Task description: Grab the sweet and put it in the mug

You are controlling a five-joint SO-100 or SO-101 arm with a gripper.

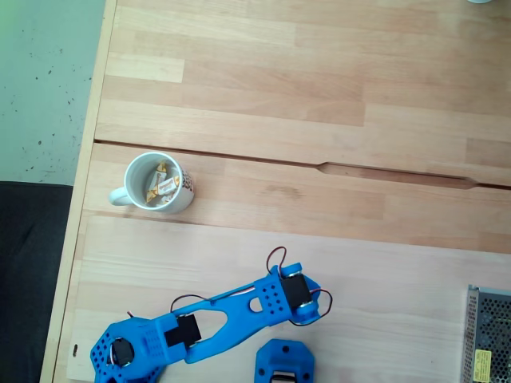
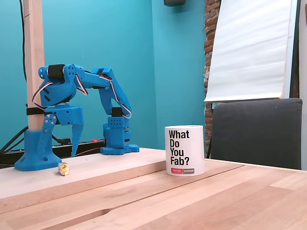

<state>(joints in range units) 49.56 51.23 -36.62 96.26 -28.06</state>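
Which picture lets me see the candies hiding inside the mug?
The fixed view from above looks straight into the mug, so the wrapped sweets inside show clearly. The fixed view from the side shows the mug's outer wall with "What Do You Fab?" printed on it, so its inside is hidden there.

I read "What Do You Fab?" in black stacked letters on the mug point(image 2: 184, 150) in a fixed view. Beneath it sit two small labels, red and dark, too tiny for me to read.
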